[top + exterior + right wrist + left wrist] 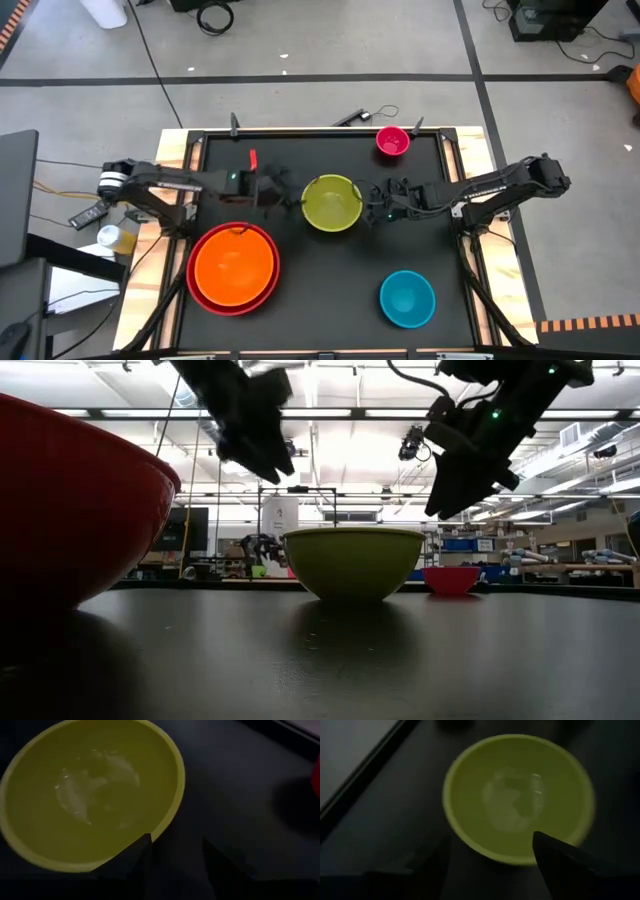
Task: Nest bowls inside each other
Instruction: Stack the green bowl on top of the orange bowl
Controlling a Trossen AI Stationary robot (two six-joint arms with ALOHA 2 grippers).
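Observation:
The yellow-green bowl (332, 203) stands on its base at the middle of the black table, open side up. My left gripper (287, 196) hovers open just left of it and above its rim (470, 845). My right gripper (378, 203) hovers open just right of it, one finger (134, 862) over the rim. The low view shows both grippers (272, 465) (450, 500) clear above the bowl (353, 563). The orange bowl (235, 262) sits inside the red bowl (200, 290) at the near left. The blue bowl (407, 298) stands near right, the magenta bowl (392, 141) at the far right.
A small red object (253, 158) lies on the table at the far left behind my left arm. A raised frame (300, 132) borders the table, with a dark tool (350, 117) at its far edge. Bare table lies between the yellow-green and blue bowls.

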